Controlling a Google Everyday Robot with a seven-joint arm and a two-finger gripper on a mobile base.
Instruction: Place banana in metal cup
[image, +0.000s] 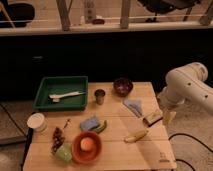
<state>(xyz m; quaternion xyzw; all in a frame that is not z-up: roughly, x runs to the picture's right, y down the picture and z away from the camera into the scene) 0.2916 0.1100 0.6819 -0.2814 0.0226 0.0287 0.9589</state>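
Observation:
A yellow banana (136, 136) lies on the wooden table (150, 150) near its front right part. A small metal cup (100, 96) stands upright at the back middle, next to the green tray. My gripper (168, 117) hangs from the white arm (187, 87) at the table's right edge, pointing down. It is above and to the right of the banana, apart from it, and far to the right of the cup.
A green tray (47, 97) with white utensils stands back left. A dark red bowl (122, 86), a blue cloth (133, 106) and a brush (152, 118) lie near the gripper. An orange bowl (87, 146), a blue sponge (90, 123) and a white cup (36, 121) stand front left.

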